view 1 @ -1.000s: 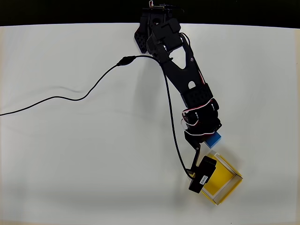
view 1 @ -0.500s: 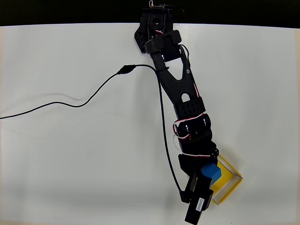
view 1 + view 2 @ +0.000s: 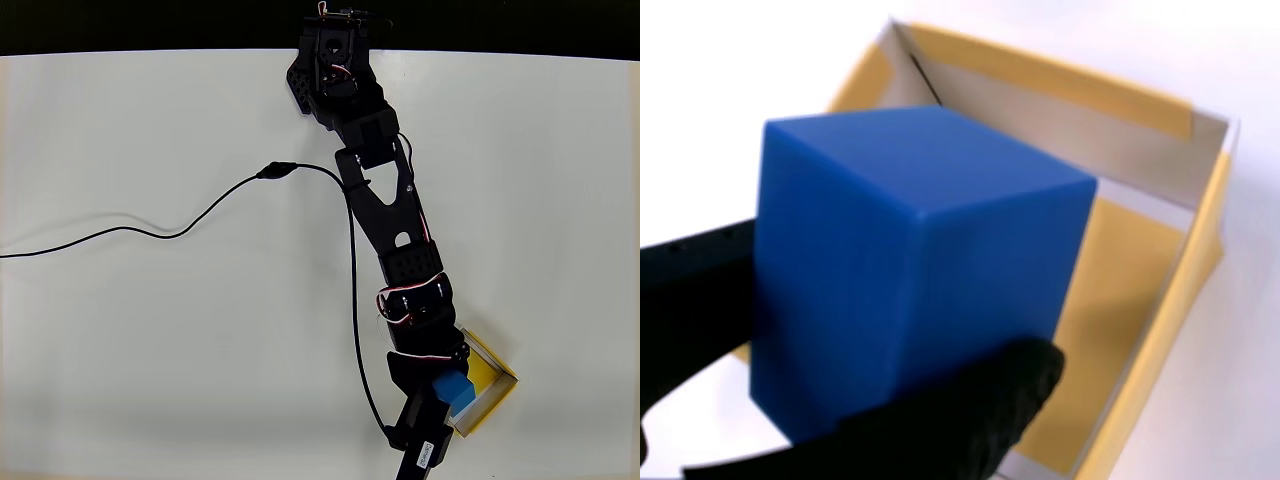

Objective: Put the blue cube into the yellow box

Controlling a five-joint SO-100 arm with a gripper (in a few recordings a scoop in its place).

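1. Blue cube (image 3: 910,270), big and close in the wrist view, pinched between two black fingers (image 3: 970,420), one at the left edge and one along the bottom.
2. Same blue cube (image 3: 455,388) seen small in the overhead view, at the lower right of the frame, at the tip of the black arm (image 3: 385,200).
3. Gripper (image 3: 447,392) squeezing the cube from two sides, so not spread wide and not pressed flat together.
4. Yellow box (image 3: 1140,250) behind and under the cube in the wrist view, open top up, pale rims showing at the upper right.
5. In the overhead view, yellow box (image 3: 492,375) at the lower right, with the cube over its left part, near the left rim.
6. Hard to tell how high above the floor of the box; looks held up, not yet resting inside.
7. Most likely next: lower a bit or just let go, since the cube looks to hang over the open box already.
8. Small risk: cube close to the near rim, so could bump the edge and tip out.
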